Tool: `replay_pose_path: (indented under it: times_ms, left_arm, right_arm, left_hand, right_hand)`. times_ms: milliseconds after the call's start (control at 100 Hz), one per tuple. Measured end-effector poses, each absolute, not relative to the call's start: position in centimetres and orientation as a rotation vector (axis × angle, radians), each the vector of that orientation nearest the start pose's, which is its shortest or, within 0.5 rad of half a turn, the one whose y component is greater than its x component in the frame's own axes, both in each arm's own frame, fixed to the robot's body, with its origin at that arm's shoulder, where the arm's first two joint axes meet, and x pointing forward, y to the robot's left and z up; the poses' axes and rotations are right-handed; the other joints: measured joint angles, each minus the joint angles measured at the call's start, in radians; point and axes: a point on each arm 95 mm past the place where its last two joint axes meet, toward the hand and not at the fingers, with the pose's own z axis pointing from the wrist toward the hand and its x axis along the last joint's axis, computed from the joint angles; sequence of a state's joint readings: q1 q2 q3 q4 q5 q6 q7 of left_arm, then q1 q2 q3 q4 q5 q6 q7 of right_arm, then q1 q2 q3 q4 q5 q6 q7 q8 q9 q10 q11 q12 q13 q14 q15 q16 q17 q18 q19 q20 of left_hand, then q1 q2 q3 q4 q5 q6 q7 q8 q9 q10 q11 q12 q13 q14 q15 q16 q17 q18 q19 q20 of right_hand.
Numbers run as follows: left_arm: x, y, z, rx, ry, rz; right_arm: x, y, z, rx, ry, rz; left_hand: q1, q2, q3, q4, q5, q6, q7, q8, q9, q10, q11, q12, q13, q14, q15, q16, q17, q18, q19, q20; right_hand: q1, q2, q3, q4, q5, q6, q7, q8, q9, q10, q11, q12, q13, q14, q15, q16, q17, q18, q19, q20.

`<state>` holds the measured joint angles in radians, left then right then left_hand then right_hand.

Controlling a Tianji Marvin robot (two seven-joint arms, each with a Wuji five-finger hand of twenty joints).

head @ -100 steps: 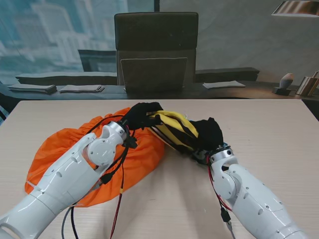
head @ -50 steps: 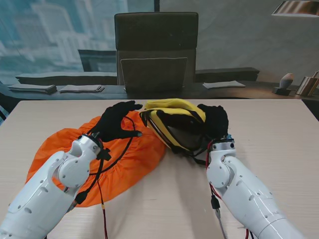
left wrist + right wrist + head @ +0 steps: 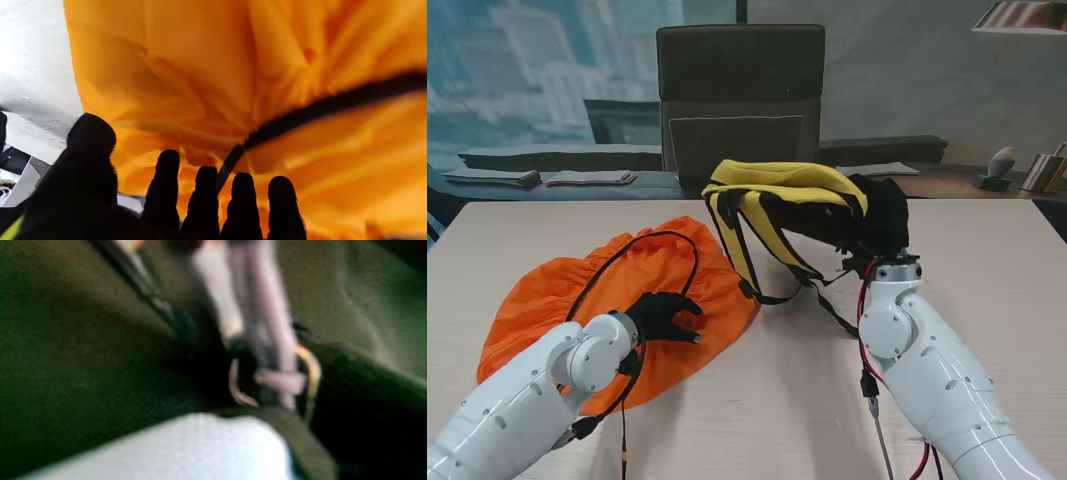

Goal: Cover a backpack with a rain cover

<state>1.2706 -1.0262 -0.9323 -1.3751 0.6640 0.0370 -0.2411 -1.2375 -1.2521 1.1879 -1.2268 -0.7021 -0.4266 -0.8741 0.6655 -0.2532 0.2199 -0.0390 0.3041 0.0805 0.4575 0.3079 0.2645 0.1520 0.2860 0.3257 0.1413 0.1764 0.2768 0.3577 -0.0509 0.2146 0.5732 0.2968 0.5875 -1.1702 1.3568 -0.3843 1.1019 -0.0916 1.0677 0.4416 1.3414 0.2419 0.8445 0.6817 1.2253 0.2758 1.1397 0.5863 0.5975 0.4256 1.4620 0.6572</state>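
- My right hand (image 3: pixel 882 215) is clamped on the yellow-and-black backpack (image 3: pixel 782 205), held clear of the table (image 3: pixel 987 250); its straps (image 3: pixel 752 270) dangle toward 6 o'clock.
- The orange rain cover (image 3: pixel 547 300) lies flat on the table at 8 o'clock from the backpack; a black cord (image 3: pixel 300 116) crosses it.
- My left hand (image 3: pixel 665 315) rests on the cover's middle, fingers (image 3: pixel 166 186) spread, gripping nothing.
- The right wrist view is too blurred to read.

rain cover (image 3: pixel 557 290): thin crinkled orange cloth | backpack (image 3: pixel 787 205): yellow-black fabric | table (image 3: pixel 987 250): matt pale woodgrain
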Motion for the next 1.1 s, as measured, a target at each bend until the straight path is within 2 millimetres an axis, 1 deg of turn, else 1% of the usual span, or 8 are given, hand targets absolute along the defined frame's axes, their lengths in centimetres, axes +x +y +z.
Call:
replay_pose_path:
  times_ms: [190, 320, 410, 490, 600, 780, 980, 1100]
  left_arm:
    - [46.8, -3.7, -36.1, -1.599, 1.982, -1.372]
    - [48.0, -5.9, -35.9, -1.744, 2.021, -1.525]
    - [47.9, -7.3, -35.6, -1.696, 2.114, -1.558]
    - [47.3, -8.2, -34.8, -1.653, 2.117, -1.594]
    - [45.4, -8.6, -31.8, -1.552, 2.062, -1.672]
    - [42.5, -4.6, -28.1, -1.295, 1.908, -1.612]
    - [41.4, 3.0, -29.2, -1.134, 1.847, -1.295]
    - [41.1, 4.9, -30.3, -1.194, 1.827, -1.175]
  right_arm:
    - [47.0, -1.0, -22.8, 0.925, 0.422, 2.293]
    - [46.5, -0.6, -22.3, 0.919, 0.409, 2.320]
    - [46.4, -0.4, -22.2, 0.915, 0.407, 2.327]
    - [46.4, -0.4, -22.1, 0.912, 0.407, 2.330]
    - [46.4, -0.2, -22.0, 0.914, 0.409, 2.333]
    - [46.1, 0.0, -21.9, 0.928, 0.394, 2.348]
    - [45.6, 1.4, -21.9, 0.961, 0.407, 2.358]
    - [45.2, 2.6, -22.0, 0.980, 0.421, 2.371]
  left_hand:
    - [0.000, 0.020, -0.010, 0.000, -0.002, -0.003, -0.013, -0.001, -0.043, -0.011, -0.015, -0.026, -0.068, -0.019, -0.061, -0.028, -0.054, -0.020, -0.092, -0.042]
    - [0.010, 0.031, -0.021, 0.000, -0.029, -0.001, -0.012, -0.001, -0.039, -0.012, -0.004, -0.026, -0.062, -0.034, -0.061, -0.028, -0.073, -0.089, -0.130, -0.062]
    - [0.010, 0.033, -0.033, 0.001, -0.034, -0.023, 0.004, -0.001, -0.039, -0.015, -0.001, -0.026, -0.048, -0.026, -0.053, -0.028, -0.029, -0.083, -0.099, -0.052]
    - [0.011, 0.033, -0.033, 0.010, -0.021, -0.042, 0.050, 0.006, -0.032, -0.015, 0.013, -0.025, -0.033, -0.021, -0.006, -0.020, 0.000, -0.039, 0.001, -0.004]
    - [0.054, 0.045, -0.028, 0.010, 0.103, -0.084, 0.126, 0.053, 0.123, -0.025, 0.050, -0.009, 0.100, 0.001, 0.064, 0.011, 0.042, -0.017, 0.114, 0.051]
    - [0.209, -0.026, 0.039, 0.010, 0.245, -0.192, 0.247, 0.074, 0.324, -0.066, 0.103, 0.044, 0.283, 0.003, 0.152, 0.077, 0.100, -0.007, 0.207, 0.091]
    - [0.291, -0.065, 0.138, 0.005, 0.277, -0.225, 0.302, 0.065, 0.306, -0.077, 0.109, 0.067, 0.256, 0.010, 0.139, 0.089, 0.081, -0.004, 0.218, 0.100]
    - [0.250, -0.066, 0.135, 0.005, 0.240, -0.227, 0.274, 0.063, 0.224, -0.076, 0.081, 0.066, 0.159, 0.011, 0.109, 0.080, 0.033, -0.005, 0.184, 0.091]
  right_hand:
    - [0.000, 0.001, 0.000, 0.000, 0.000, 0.000, 0.000, 0.003, 0.000, 0.000, 0.000, 0.000, 0.000, 0.000, 0.001, 0.002, 0.000, 0.000, 0.000, 0.001]
    - [0.000, 0.009, 0.000, 0.000, -0.002, 0.000, 0.000, 0.013, 0.000, 0.000, 0.000, 0.000, 0.000, 0.000, 0.001, 0.002, 0.000, 0.000, 0.000, 0.001]
    - [0.000, 0.012, 0.000, 0.000, -0.004, 0.000, 0.000, 0.014, 0.000, 0.000, 0.000, 0.000, 0.000, 0.000, 0.001, 0.002, 0.000, 0.000, 0.000, 0.001]
    - [0.000, 0.017, 0.000, 0.000, -0.004, 0.000, 0.000, 0.014, 0.000, 0.000, 0.000, 0.000, 0.000, 0.000, 0.001, 0.002, 0.000, 0.000, 0.000, 0.001]
    - [0.000, 0.022, 0.000, 0.000, -0.004, 0.000, 0.000, 0.014, 0.000, 0.000, 0.000, 0.000, 0.000, 0.000, 0.001, 0.002, 0.000, 0.000, 0.000, 0.001]
    - [0.000, 0.028, -0.001, 0.000, -0.010, 0.000, 0.000, 0.024, 0.000, 0.000, 0.000, 0.000, 0.000, 0.000, 0.001, 0.002, 0.000, 0.000, 0.000, 0.001]
    - [0.000, 0.033, -0.001, 0.000, -0.011, 0.000, -0.001, 0.026, 0.000, 0.000, 0.000, 0.000, 0.000, 0.000, 0.001, 0.002, 0.000, 0.000, 0.000, 0.001]
    - [0.000, 0.043, -0.001, 0.000, -0.020, 0.000, -0.001, 0.036, 0.000, 0.000, 0.000, 0.000, 0.000, 0.000, 0.000, 0.002, 0.000, 0.000, 0.000, 0.001]
